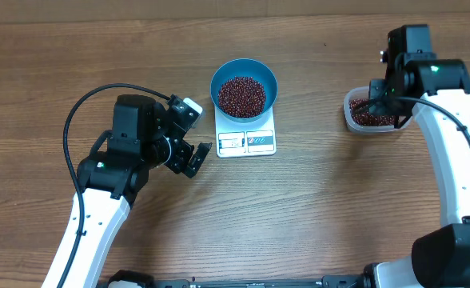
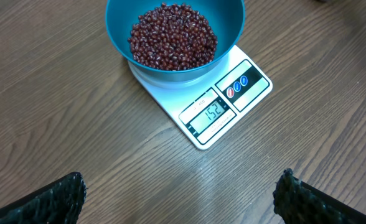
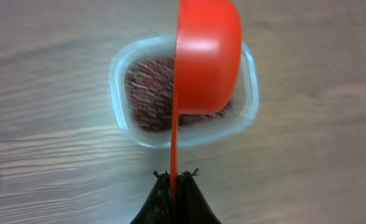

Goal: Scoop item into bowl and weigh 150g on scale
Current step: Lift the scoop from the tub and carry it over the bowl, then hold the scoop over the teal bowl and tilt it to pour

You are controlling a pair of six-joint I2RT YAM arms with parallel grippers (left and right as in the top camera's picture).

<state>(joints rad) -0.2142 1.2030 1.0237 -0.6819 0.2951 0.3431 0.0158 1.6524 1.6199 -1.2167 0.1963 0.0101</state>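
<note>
**Task item.** The beans [image 1: 242,95] [image 2: 172,36] are small, glossy, dark red-brown and oval. They form a loose maroon heap that covers the floor of the bowl [image 1: 214,86] [image 2: 230,25] and sits well below its rim. The bowl is round, deep and teal-blue.

**Location.** In the overhead view the bowl stands on the 12 o'clock half of the scale [image 1: 247,142] [image 2: 248,78], a flat white rectangle. The display [image 2: 212,112] and two blue-marked labels lie along the scale's 6 o'clock edge. A clear tub [image 1: 352,110] [image 3: 117,81] with more of the same beans rests on the table [image 1: 315,208] at 3 o'clock from the scale, well apart from it.

**Grippers.** The left gripper [image 1: 193,134] [image 2: 180,208] hangs at 9 o'clock from the scale with its fingers [image 2: 58,198] spread wide and nothing between them. The right gripper [image 3: 175,177] has its fingers pressed together on the thin handle of an orange-red scoop [image 3: 208,56], which is above the tub.

**Limits of view.**
- The display digits are lit but too small to read with certainty.
- In the left wrist view the bowl's 12 o'clock rim is cut off, and only the fingertips show.
- In the right wrist view the tub's beans are blurred, and the scoop covers its 3 o'clock half.
- From this angle the inside of the scoop is hidden.
- In the overhead view the right arm hides the scoop.
</note>
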